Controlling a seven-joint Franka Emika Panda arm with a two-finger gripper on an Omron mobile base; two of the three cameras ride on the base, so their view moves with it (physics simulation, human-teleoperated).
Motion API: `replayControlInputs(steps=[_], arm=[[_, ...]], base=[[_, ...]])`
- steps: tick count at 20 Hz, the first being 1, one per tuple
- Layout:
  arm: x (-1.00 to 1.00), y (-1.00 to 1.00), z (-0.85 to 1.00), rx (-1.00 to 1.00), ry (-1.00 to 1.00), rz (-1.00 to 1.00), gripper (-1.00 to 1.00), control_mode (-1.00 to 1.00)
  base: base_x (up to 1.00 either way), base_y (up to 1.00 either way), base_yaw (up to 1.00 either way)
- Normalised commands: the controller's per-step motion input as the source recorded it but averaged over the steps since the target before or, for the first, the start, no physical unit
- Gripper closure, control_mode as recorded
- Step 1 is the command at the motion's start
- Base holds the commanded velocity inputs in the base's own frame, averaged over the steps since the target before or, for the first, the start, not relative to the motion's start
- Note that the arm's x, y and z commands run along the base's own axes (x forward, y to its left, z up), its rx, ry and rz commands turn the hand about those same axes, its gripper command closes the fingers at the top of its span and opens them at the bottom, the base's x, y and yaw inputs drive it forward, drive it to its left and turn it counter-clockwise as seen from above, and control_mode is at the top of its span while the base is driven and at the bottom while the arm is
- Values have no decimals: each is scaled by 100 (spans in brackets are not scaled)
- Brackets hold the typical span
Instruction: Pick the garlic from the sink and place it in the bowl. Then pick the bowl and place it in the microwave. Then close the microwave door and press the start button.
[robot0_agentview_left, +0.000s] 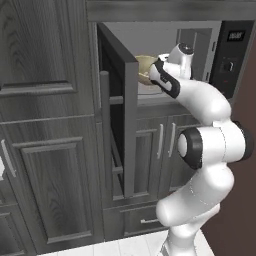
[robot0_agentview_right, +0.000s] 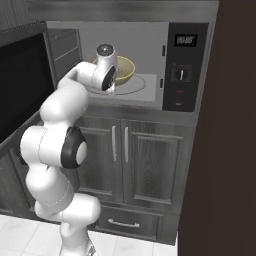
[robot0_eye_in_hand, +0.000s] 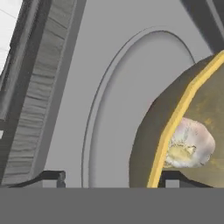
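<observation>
Straddling the bowl (robot0_eye_in_hand: 192, 109) rim inside the microwave (robot0_agentview_right: 150, 60), my gripper (robot0_eye_in_hand: 113, 177) stands spread, released. Garlic (robot0_eye_in_hand: 190, 144) inside; microwave door (robot0_agentview_left: 117, 120) hangs open to my left.

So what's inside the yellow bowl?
The garlic lies inside the bowl, which sits on the round tray in the microwave. The robot's arm covers part of the bowl, so the rest of its inside is hidden.

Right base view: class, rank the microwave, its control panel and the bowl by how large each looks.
1. microwave
2. control panel
3. bowl, partly hidden behind the arm, yet plainly smallest
</observation>
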Motion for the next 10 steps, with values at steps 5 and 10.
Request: replayControlInputs(steps=[5,10], arm=[[-89,0,4,4,-14,0,-100,-100],[-100,0,28,9,-10,6,-100,-100]], base=[[0,0,0],[0,0,0]])
